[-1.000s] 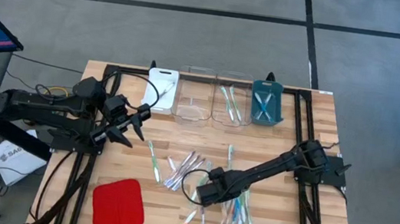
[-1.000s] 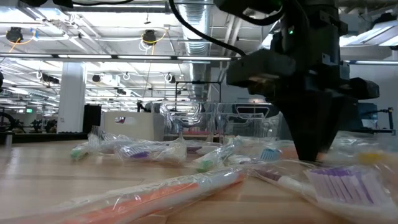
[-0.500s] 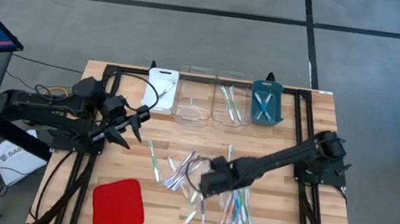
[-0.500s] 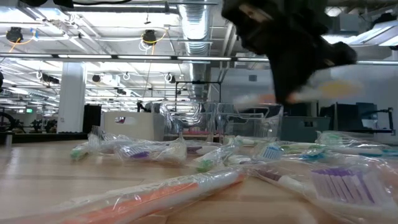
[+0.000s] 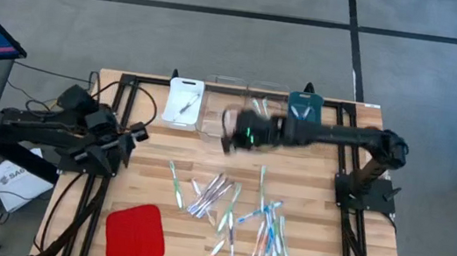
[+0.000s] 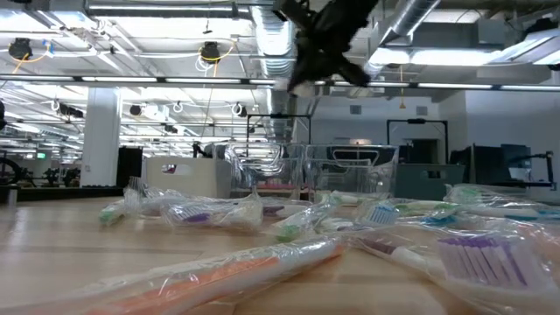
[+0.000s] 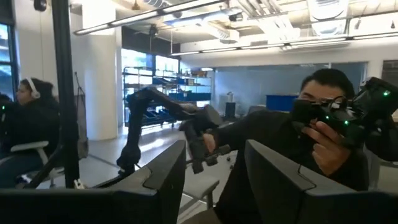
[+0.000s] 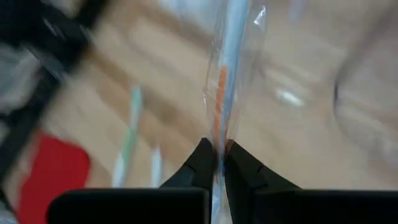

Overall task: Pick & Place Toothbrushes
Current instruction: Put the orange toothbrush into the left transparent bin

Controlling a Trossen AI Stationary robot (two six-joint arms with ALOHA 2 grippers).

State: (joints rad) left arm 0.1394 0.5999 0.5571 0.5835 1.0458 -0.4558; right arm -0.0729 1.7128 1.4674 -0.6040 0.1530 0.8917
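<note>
Four trays stand in a row along the table's (image 5: 352,197) far edge: one white tray (image 5: 183,103), two clear trays (image 5: 215,126), one teal tray (image 5: 304,120). One red pad (image 5: 135,235) lies near the front edge. Loose toothbrushes (image 5: 227,207) lie scattered mid-table, roughly fifteen; overlap prevents an exact count. One brush (image 8: 225,68) with an orange accent, in a clear wrapper, is pinched in the right claw (image 8: 216,163). Two arms, two claws; the left claw (image 5: 126,137) is at the left edge. Two people show beyond the table.
</note>
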